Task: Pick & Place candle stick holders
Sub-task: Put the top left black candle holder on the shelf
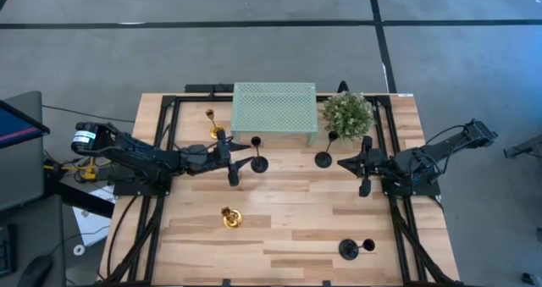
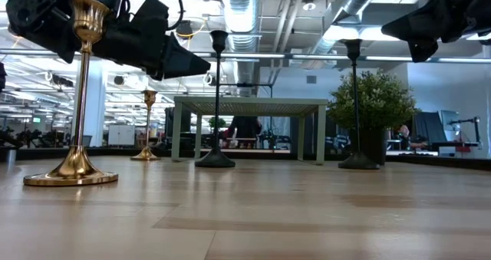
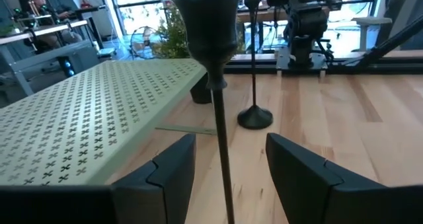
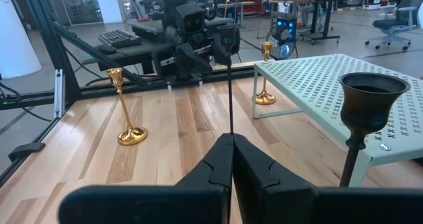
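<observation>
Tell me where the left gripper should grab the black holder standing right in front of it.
Take the black holder by its thin stem, below the cup, coming in level from the left arm's side: it stands upright, and the open left gripper is just short of the stem.

no readable text, labels, brands or numbers in any view.

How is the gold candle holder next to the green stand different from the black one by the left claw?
The gold holder is shiny; the black holder is dull. The gold holder is shorter than the black holder. The gold holder stands free, while the black holder's stem sits just ahead of the open left claw, not gripped. Both stand upright on round bases.
</observation>
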`<state>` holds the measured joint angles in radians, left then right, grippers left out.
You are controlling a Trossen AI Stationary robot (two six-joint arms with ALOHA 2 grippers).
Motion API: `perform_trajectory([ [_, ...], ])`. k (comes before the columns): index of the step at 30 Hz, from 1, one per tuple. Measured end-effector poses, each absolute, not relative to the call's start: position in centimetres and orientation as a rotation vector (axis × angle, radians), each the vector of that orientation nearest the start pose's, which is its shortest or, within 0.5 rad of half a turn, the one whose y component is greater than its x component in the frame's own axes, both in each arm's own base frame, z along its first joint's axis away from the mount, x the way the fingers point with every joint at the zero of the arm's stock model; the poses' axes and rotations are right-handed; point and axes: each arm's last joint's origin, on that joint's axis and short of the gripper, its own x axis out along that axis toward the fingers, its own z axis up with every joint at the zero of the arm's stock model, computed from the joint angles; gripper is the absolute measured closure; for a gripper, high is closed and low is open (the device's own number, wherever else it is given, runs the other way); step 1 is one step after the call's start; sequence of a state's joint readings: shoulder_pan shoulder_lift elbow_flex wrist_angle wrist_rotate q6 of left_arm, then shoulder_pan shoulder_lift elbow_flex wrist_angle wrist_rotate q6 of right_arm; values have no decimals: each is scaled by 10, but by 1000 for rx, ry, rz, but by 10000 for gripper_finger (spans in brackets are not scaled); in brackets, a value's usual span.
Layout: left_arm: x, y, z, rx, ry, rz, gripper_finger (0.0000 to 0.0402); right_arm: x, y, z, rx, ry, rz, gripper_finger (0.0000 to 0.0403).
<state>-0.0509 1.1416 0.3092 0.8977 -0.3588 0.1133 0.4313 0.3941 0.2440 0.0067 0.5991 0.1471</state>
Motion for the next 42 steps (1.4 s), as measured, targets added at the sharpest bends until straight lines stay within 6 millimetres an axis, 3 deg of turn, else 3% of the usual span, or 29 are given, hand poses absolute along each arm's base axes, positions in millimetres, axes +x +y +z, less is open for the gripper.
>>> perform_trajectory([
  [11, 227, -2, 200, 73, -77, 305, 216, 114, 34, 215, 76, 111, -179, 403],
  [20, 254, -2, 203, 109, -59, 326, 216, 114, 34, 215, 76, 111, -179, 403],
  [29, 255, -2, 206, 101, -70, 355, 217, 114, 34, 215, 76, 111, -179, 403],
  [42, 254, 0, 206, 47, -76, 397, 282, 114, 34, 215, 76, 110, -180, 403],
])
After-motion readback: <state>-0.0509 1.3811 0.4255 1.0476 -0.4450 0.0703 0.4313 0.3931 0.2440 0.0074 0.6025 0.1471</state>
